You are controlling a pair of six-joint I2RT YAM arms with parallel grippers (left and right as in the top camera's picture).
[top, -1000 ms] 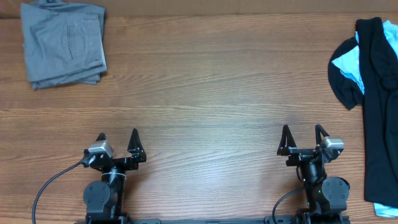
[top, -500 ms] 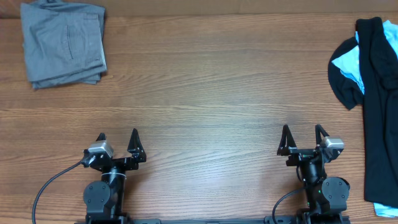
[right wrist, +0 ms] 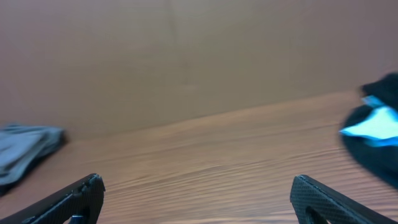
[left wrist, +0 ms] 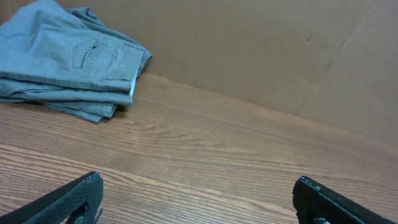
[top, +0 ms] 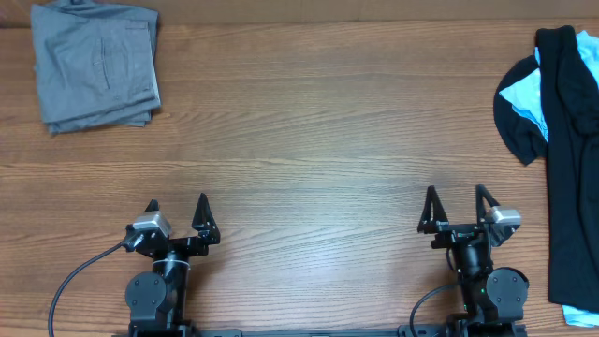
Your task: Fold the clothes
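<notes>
Clothes (top: 571, 234) lie at both ends: grey trousers (top: 94, 65) folded at the far left corner, black shirt (top: 564, 140) unfolded over a blue tee (top: 521, 96) along the right edge, probably next. My left gripper (top: 176, 202) and right gripper (top: 456, 193) sit near me, fingers wide, holding nothing. The table (top: 318, 140) between offers room for spreading.

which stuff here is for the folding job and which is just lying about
For the job:
- folded grey fabric trousers
- crumpled black short-sleeved shirt
- light blue T-shirt, partly under the black one

Not part of it:
- brown wooden table
- brown cardboard wall behind it
</notes>
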